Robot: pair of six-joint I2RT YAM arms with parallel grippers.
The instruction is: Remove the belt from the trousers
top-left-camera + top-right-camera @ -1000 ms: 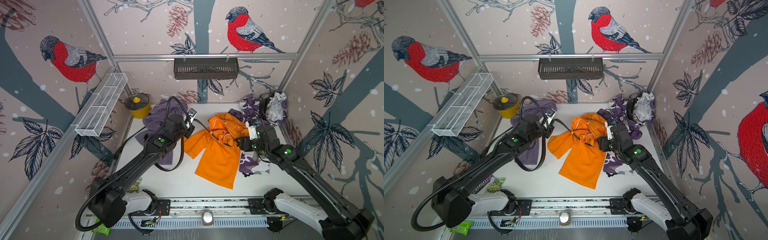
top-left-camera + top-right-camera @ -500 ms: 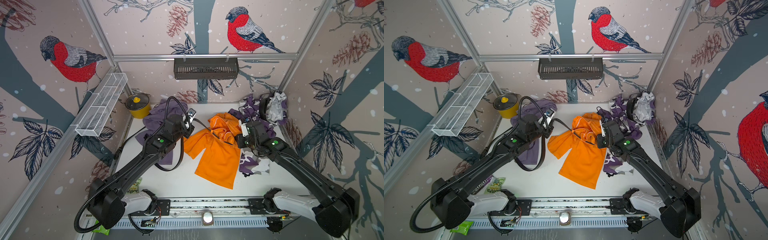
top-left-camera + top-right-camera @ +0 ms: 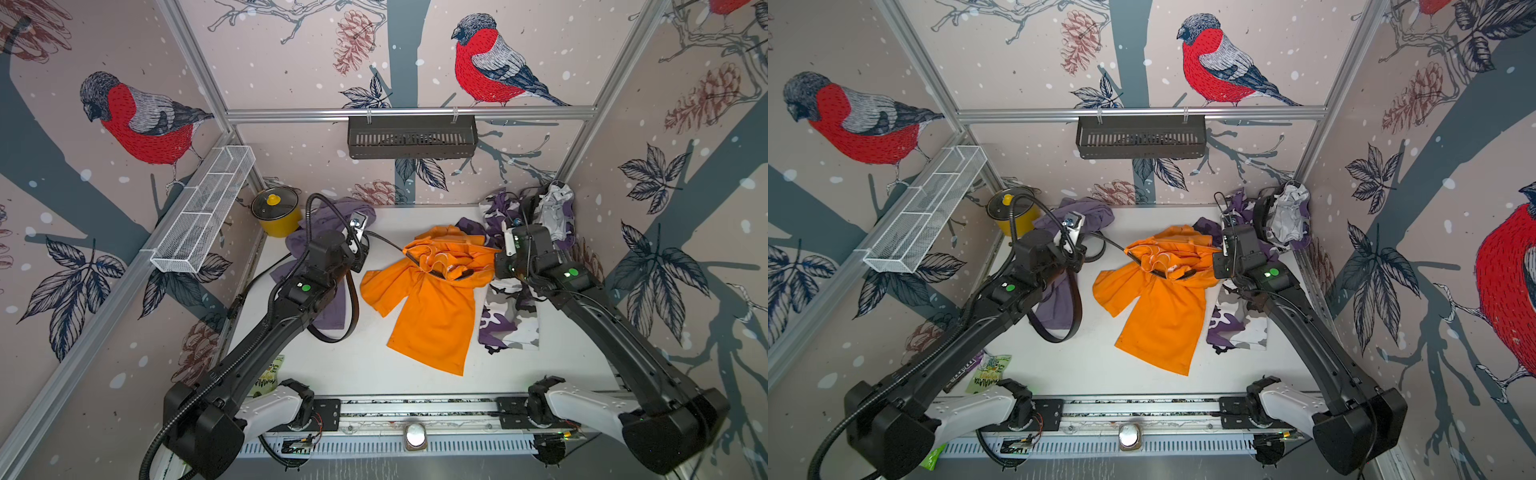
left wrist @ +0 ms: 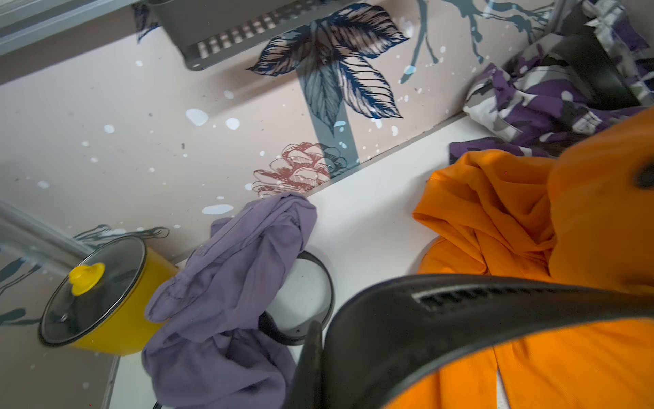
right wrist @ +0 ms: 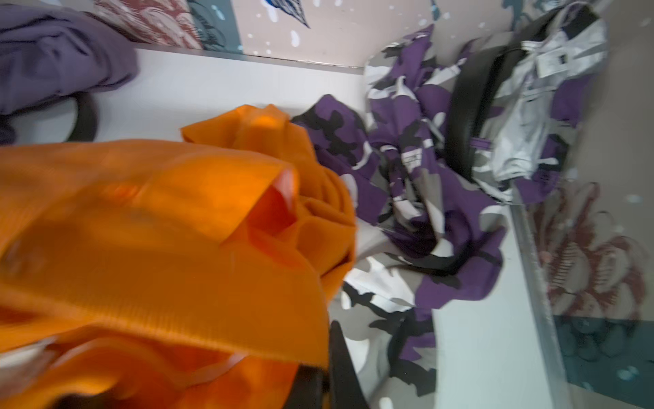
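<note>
Bird-patterned walls stand around a white tabletop (image 3: 374,365); near its middle lie the orange trousers (image 3: 432,316), crumpled at the waistband, with the legs pointing toward the front edge; the black belt (image 4: 460,318) is threaded in this waistband, and one end runs out of it in a straight line toward the left edge; the left tool (image 3: 360,249) is closed on this free end, and the left wrist view shows the strap directly in front of the camera; the right tool (image 3: 496,266) is closed too, at the right side of the waistband, and it seems to pinch the orange cloth, though the right wrist view is blurred; purple trousers (image 3: 324,224) with a second belt (image 3: 354,303) lie near the left edge; a yellow pot (image 3: 276,216) stands in the far left corner; camouflage trousers (image 3: 507,316) lie along the right edge.
</note>
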